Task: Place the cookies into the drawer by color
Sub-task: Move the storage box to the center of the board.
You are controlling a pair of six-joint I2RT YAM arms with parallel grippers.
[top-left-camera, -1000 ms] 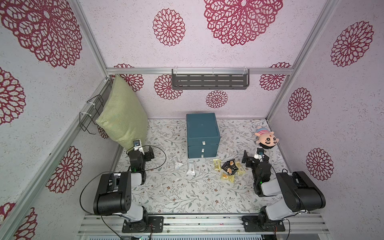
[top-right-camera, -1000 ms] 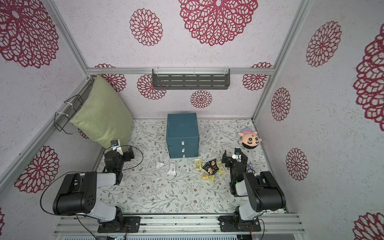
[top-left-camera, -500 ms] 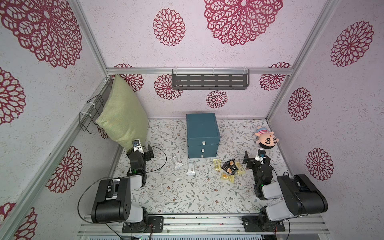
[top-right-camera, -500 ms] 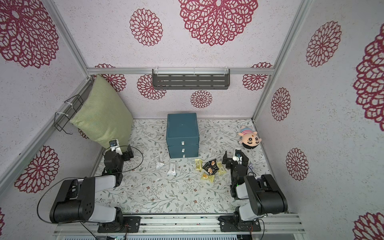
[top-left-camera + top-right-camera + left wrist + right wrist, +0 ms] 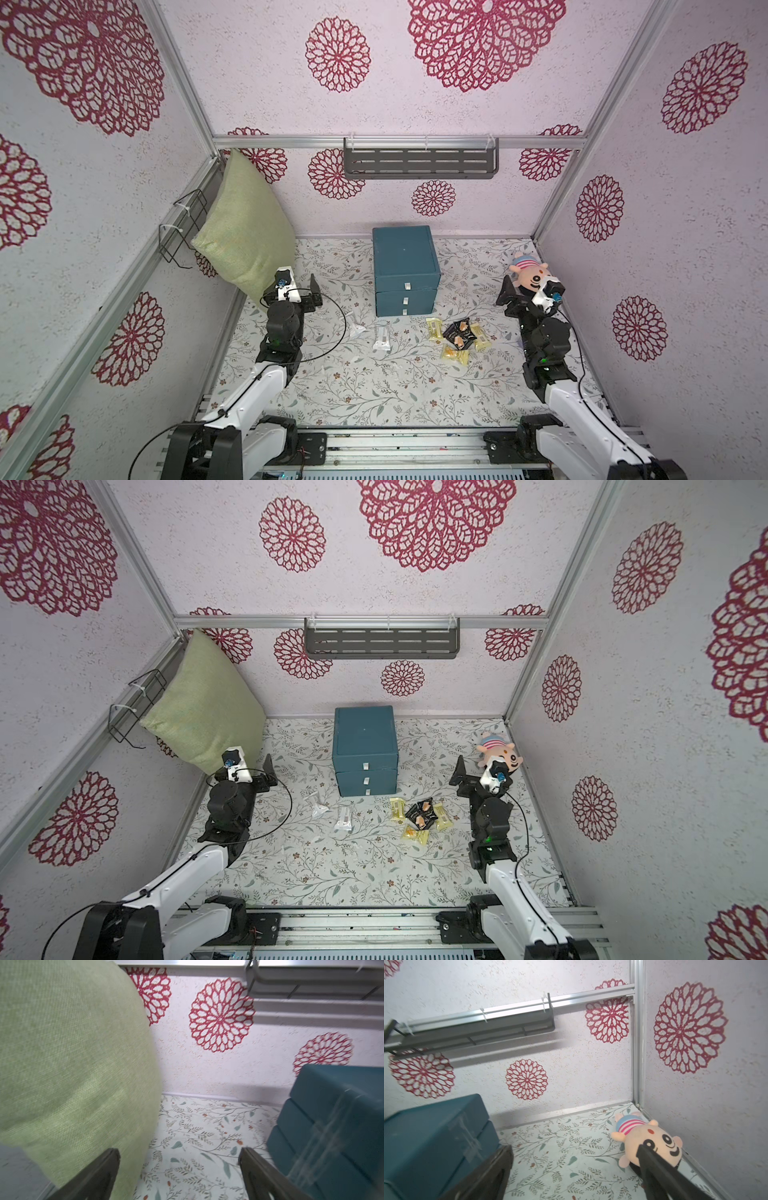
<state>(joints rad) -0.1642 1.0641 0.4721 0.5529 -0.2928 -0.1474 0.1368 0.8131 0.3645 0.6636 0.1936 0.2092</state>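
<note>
Teal-blue and shut on all three levels, the drawer chest (image 5: 405,266) stands at the middle of both top views on the floral table cover (image 5: 374,395), each of its three fronts bearing one white pull tab (image 5: 407,286). None of the packets is inside it; all lie on the cover just below its front. Two clear packets (image 5: 357,329) (image 5: 382,340) sit lower left of the chest, apart from each other. Lower right of it is a cluster: three yellow packets (image 5: 433,328) (image 5: 481,337) (image 5: 454,356) around what look like two black packets (image 5: 454,329) (image 5: 462,343), which overlap so closely that the count is uncertain. The left gripper (image 5: 179,1152) hangs at the left of the frame, beside the lower corner of one green pillow (image 5: 245,232), its jaws spread wide with nothing between them. The right gripper (image 5: 574,1148) is at the right of the frame, jaws likewise wide apart and empty; in the right wrist view one finger (image 5: 654,1163) crosses in front of the face of the single plush doll (image 5: 524,270), and contact cannot be judged. One grey shelf (image 5: 419,162) hangs on the back wall, upper centre, and one wire rack (image 5: 183,224) on the side wall behind the pillow.
</note>
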